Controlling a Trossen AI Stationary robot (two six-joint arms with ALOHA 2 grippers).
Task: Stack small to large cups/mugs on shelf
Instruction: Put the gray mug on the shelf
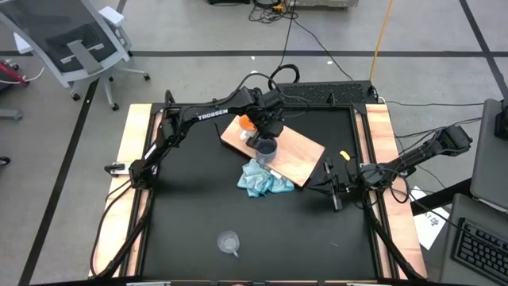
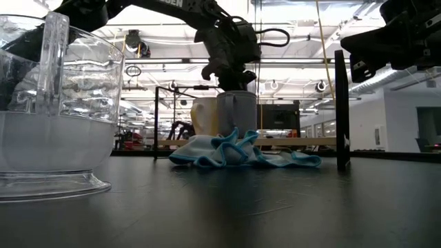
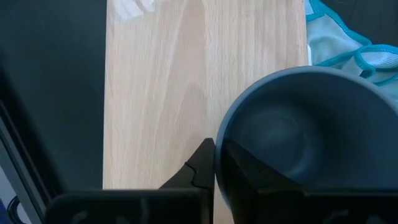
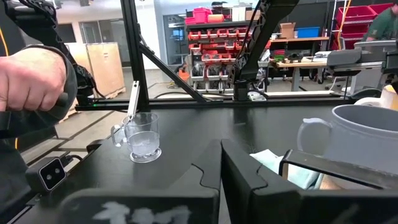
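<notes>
The grey-blue mug stands upright over the near part of the light-wood shelf board, with my left gripper above it and shut on its rim. The orange mug sits on the board just behind. In the low view the grey-blue mug hangs under my left gripper, and the cloth hides its base. The clear cup stands on the table near the near edge. It fills the left of the low view. My right gripper is shut and waits at the table's right. My left gripper holds the grey-blue mug by its rim, one finger inside the bowl and the other finger outside the wall. It comes from above, pointing down. The mug stays upright; I cannot tell whether its base rests on the board.
A crumpled light blue cloth lies against the board's near edge, between the board and the clear cup. A person's hand shows beside the table in the right wrist view. Bare black tabletop spreads left of and near the cloth.
</notes>
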